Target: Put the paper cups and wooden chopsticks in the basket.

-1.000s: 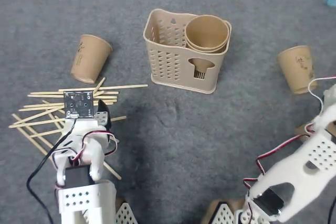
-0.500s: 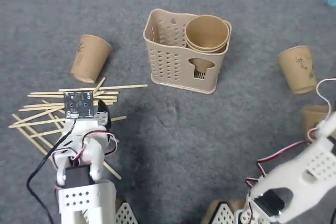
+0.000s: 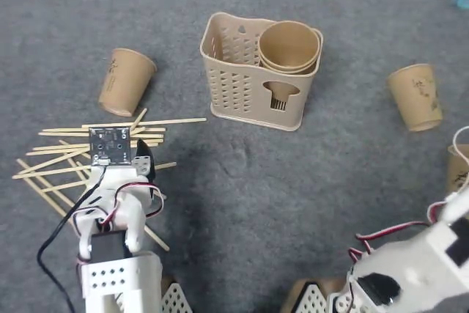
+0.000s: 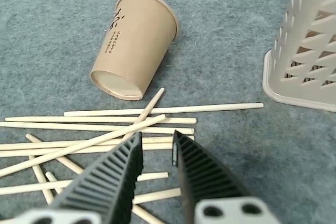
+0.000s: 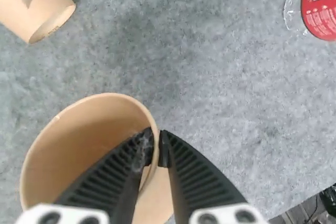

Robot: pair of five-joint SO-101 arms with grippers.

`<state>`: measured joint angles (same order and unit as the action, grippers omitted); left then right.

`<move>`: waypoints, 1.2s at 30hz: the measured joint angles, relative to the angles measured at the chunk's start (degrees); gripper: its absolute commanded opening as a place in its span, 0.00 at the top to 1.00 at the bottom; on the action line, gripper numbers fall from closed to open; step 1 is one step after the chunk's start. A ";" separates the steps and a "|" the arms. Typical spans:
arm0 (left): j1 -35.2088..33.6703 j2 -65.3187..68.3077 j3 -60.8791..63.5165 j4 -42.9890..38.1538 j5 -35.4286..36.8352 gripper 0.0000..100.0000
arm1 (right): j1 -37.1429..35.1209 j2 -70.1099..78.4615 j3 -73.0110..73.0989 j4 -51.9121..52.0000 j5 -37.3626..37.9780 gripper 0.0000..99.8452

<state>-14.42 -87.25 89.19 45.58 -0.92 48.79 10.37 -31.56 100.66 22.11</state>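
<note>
Chopsticks lie in a loose scatter on the grey worktop in front of my left arm. The left pincer hangs just above them, released, its jaws a narrow gap apart with nothing between them. Just beyond the pile a lying cup rests on its side, base turned toward the sticks and mouth facing away. One long stick points its far end near the foot of the basket.

That basket stands upright in the middle of the worktop. At one end of it I see nested cups, mouths up, rims just above the basket wall.

Over on my right side, the right pincer is clenched on the rim of the held cup, one jaw inside the mouth and one outside against the wall. In the high view this cup sits at the far right edge; I cannot tell whether it is off the worktop. Another paper cup, the spare cup, lies near it, well apart from the basket. From the right wrist I also see a clear bottle with a red label off to one side.
</note>
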 measured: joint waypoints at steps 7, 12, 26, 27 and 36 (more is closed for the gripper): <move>0.00 0.00 0.00 0.00 0.00 0.91 | 0.00 -11.60 10.02 0.00 -0.18 0.99; 0.00 0.00 0.00 0.00 0.00 0.91 | 0.00 -22.15 23.12 -2.99 -0.18 0.99; 0.00 0.00 0.00 0.00 0.00 0.91 | -1.23 -42.20 56.62 -33.76 -10.90 0.99; 0.00 0.00 0.00 0.00 0.00 0.91 | -1.41 -42.64 57.58 -35.25 -12.13 0.99; -1.32 0.00 0.00 0.00 0.00 0.91 | -1.76 -43.16 71.21 -51.69 -19.87 0.99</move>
<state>-15.74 -87.25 89.19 45.58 -0.92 47.03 -32.79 39.65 48.97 2.24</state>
